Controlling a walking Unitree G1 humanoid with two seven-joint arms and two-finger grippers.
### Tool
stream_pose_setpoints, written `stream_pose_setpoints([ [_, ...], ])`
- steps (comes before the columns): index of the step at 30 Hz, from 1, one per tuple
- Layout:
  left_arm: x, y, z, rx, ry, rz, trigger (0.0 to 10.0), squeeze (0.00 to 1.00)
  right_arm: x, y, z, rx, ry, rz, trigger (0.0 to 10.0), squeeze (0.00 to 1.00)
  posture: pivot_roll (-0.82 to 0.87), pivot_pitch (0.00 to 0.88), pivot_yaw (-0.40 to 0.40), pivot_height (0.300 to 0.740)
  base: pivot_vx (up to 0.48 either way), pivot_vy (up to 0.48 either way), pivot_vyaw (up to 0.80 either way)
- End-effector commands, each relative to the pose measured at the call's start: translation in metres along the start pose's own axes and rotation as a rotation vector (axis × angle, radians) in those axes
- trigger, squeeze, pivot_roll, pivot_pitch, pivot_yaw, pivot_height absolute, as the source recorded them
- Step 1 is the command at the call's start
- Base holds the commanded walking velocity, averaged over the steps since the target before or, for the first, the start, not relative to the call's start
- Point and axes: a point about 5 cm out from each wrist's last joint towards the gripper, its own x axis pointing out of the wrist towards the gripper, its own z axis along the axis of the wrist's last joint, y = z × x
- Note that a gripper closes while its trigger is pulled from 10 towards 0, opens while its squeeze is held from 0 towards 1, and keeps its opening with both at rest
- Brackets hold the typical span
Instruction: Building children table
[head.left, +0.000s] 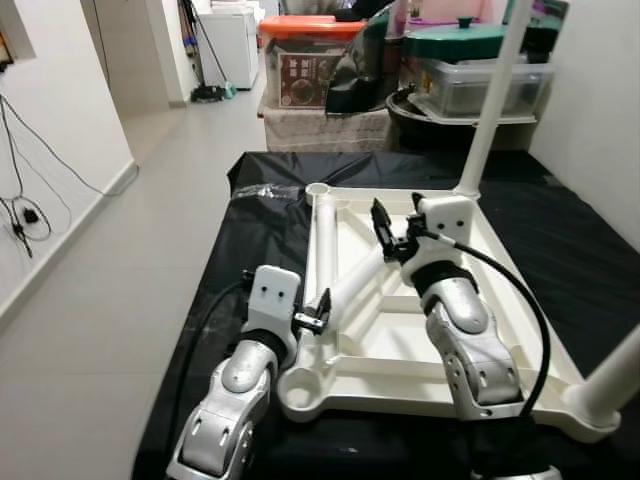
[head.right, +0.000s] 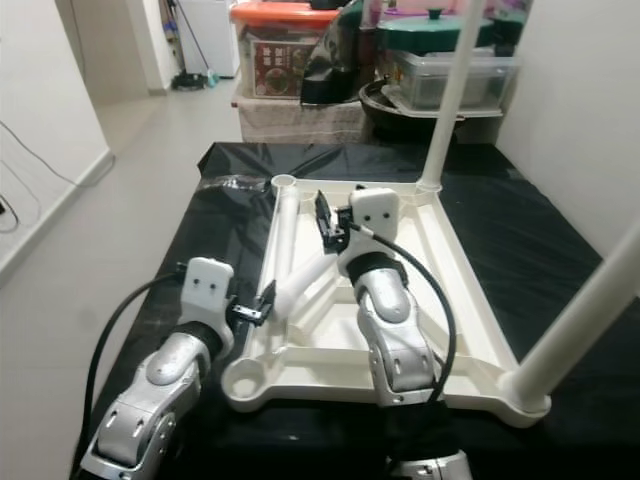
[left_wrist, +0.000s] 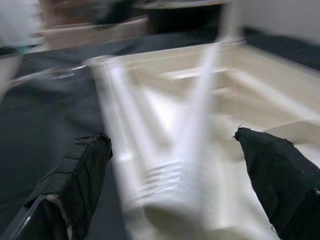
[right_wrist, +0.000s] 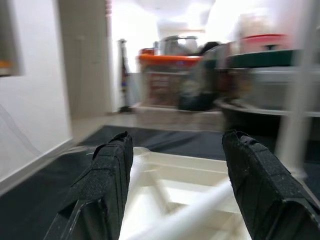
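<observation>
Tabletop (head.left: 420, 350): white, upside down on black cloth (head.left: 590, 260), ribs up. Two legs already standing in the right-side corners: far leg (head.left: 495, 90) and near leg (head.left: 620, 375). Near-left socket (head.left: 300, 385) empty; far-left socket (head.left: 318, 188) also looks empty.

Two loose legs lie across the underside. One leg (head.left: 322, 245) runs from the far-left corner toward the robot. The other, slanted leg (head.left: 365, 285), runs diagonally, threaded end near the empty near-left socket.

Left tool (head.left: 318, 310): fingers spread, released, straddling the slanted leg's threaded end, judging by the left wrist view; nothing clenched. That view is motion-blurred. Right tool (head.left: 392, 232): fingers apart, released, sitting above the upper part of the same leg, which passes low between its fingers (right_wrist: 107, 185).

Likely step: take up the slanted leg and seat it in the near-left socket.

To do it well:
- Left tool should close just above the threads, not on them.
- Right tool steadies the far end so the leg lifts level.
- Stand the leg upright over the socket before lowering; a tilted start would probably cross-thread.
- Keep clear of the near leg when swinging.

Beyond: storage boxes (head.left: 300, 65), tiled floor (head.left: 130, 250), wall cables (head.left: 20, 215).
</observation>
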Motion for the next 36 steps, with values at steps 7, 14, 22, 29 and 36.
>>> stream_pose_setpoints([
  [7,-0.001,0.007,0.004,-0.001,-0.028,0.05,10.0,0.0,0.002,0.006,0.002,0.009,-0.019,0.026,10.0,0.0,0.06,0.0,-0.008,0.74,0.0,0.0,0.0],
  [14,-0.006,0.015,0.012,-0.042,-0.043,0.103,10.0,0.0,0.001,0.011,0.0,0.024,-0.015,0.059,10.0,0.0,0.07,0.0,-0.011,0.74,0.0,0.0,0.0],
  [22,-0.026,0.028,0.002,-0.061,0.064,0.128,10.0,0.0,0.001,0.017,-0.004,0.046,0.002,0.105,10.0,0.0,0.07,0.0,-0.017,0.74,0.0,0.0,0.0],
  [29,-0.044,0.03,-0.024,-0.068,0.195,0.084,10.0,0.0,0.003,0.012,-0.006,0.031,0.006,0.097,10.0,0.0,0.08,0.0,-0.022,0.74,0.0,0.0,0.0],
  [36,-0.032,0.033,-0.024,-0.137,0.165,0.044,10.0,0.0,0.005,0.008,-0.003,0.024,-0.008,0.08,10.0,0.0,0.07,0.0,-0.02,0.74,0.0,0.0,0.0],
])
